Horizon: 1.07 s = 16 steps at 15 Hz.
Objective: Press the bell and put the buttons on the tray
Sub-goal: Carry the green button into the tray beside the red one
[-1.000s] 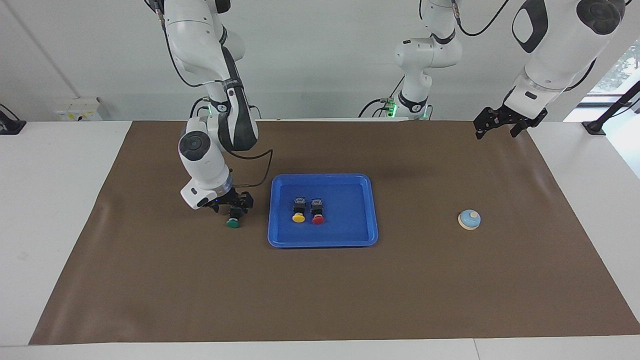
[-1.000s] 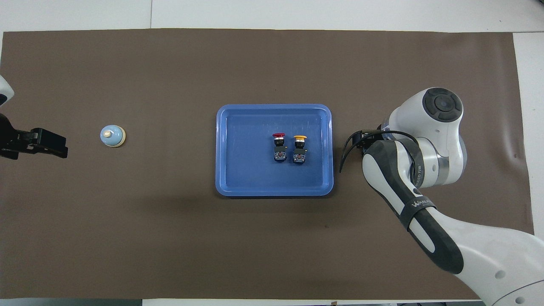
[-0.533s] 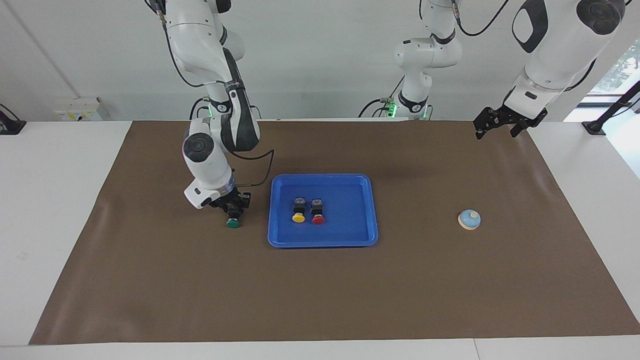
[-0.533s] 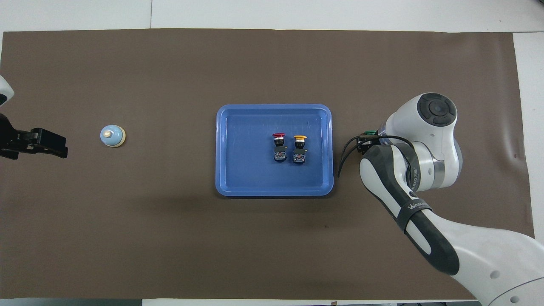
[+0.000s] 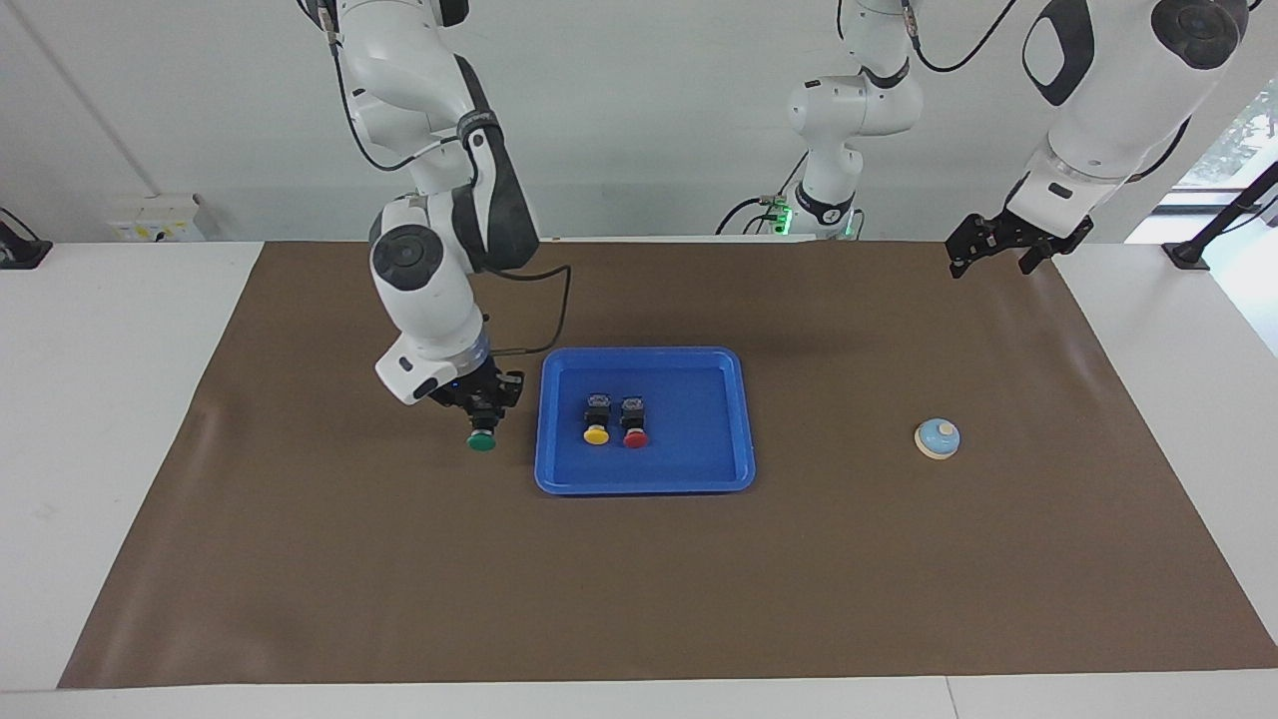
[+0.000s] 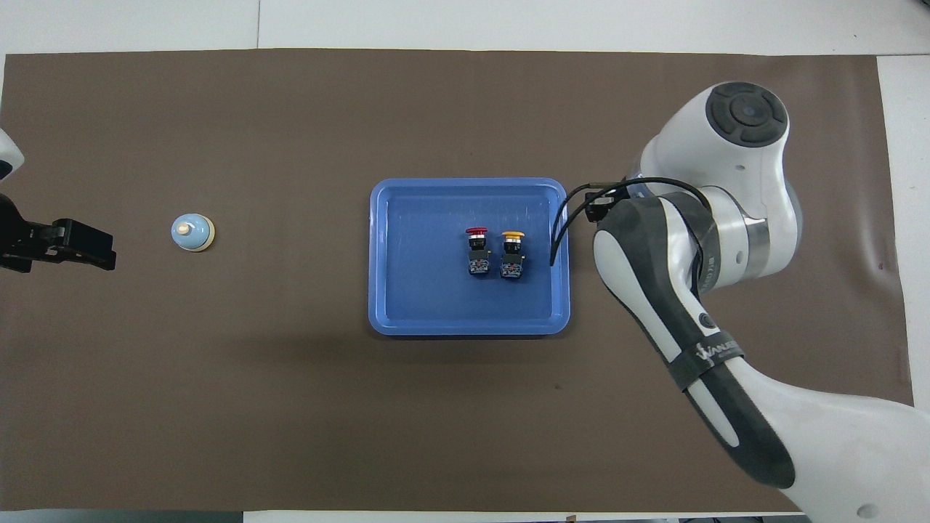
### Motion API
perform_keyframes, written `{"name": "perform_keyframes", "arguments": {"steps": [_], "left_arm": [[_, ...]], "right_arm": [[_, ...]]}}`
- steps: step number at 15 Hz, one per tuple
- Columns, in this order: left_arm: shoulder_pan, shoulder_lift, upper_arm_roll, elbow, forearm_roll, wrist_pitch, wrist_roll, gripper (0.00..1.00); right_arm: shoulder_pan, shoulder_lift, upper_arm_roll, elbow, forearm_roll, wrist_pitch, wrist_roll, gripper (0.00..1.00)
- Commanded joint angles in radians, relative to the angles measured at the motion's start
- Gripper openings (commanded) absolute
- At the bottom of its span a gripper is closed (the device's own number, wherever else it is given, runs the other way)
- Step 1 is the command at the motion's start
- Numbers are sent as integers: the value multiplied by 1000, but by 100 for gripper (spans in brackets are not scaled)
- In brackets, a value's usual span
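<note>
So we've got the right gripper [image 5: 483, 411] pinching the green button [image 5: 482, 439] by its black body, cap pointing away from the robots, lifted well clear of the brown mat [image 5: 300, 559] – it hangs over the mat right beside the blue tray [image 5: 699, 479], at the tray's edge toward the right arm's end of the surface. From the overhead view we can see only a bit of that gripper and none of the green button, the arm's wrist covers the rest.

Moving outward, the tray sits about mid-mat and has two buttons lying in it side by side, close but apart: the yellow button [image 5: 596, 429] and the red button [image 5: 635, 431], both on their sides with caps pointing away from the robots. The yellow one is the closer of the two to the held green one.

Well off toward the left arm's end, the bell [image 5: 938, 438] stands upright on the mat, alone – light blue dome, cream knob on top.

The left gripper [image 5: 986, 258] waits up in the air over the mat's end near its own base, fingers spread, nothing in them.
</note>
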Motion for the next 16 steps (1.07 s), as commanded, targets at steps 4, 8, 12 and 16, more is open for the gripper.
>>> {"name": "perform_keyframes", "arguments": {"steps": [4,8,12,16], "left_arm": [[17,-5,-11,7,-9,-8,-6,100],[17,-5,-11,7,-9,-8,-5,100],[17,-5,-11,7,-9,-8,-5,100],[17,-5,-11,7,-9,-8,-6,100]], "right_arm": [[201,316,3,386,75,-47,269,0],[275,335,5,371,81,-10,290,0],[290,330,5,334,78,7,326,48],[289,324,2,326,64,-16,328,100]]}}
